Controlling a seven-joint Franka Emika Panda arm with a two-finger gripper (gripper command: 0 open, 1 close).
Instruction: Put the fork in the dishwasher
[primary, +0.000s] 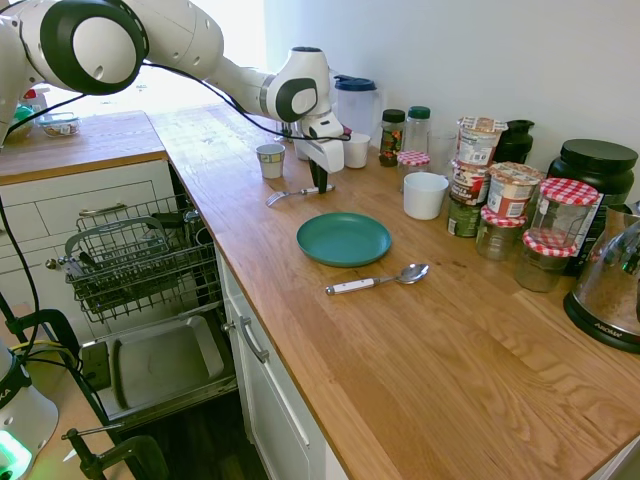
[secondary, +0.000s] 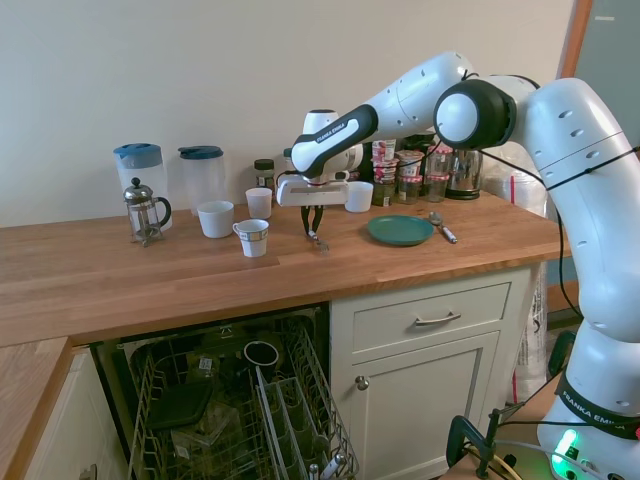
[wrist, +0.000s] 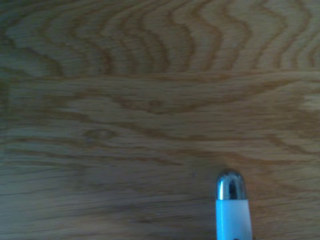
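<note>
The fork (primary: 292, 193) lies along the wooden counter (primary: 420, 350) behind the teal plate (primary: 343, 238), its tines toward the counter's edge. My gripper (primary: 320, 184) points straight down over the fork's white handle, and its fingers look closed on it. From the other side, the fingers (secondary: 311, 222) meet at the fork (secondary: 320, 241), which sits level at the counter surface. Close up, the handle's end (wrist: 231, 207) shows over bare wood. The dishwasher (primary: 140, 262) stands open below the counter, its rack pulled out and its door (primary: 165, 362) down.
A white-handled spoon (primary: 375, 281) lies in front of the plate. A small patterned mug (primary: 270, 160) stands near the fork's tines. White cups, jars, jugs (secondary: 137, 172) and a French press (secondary: 145, 211) line the back wall. The rack (secondary: 240, 405) holds dark items.
</note>
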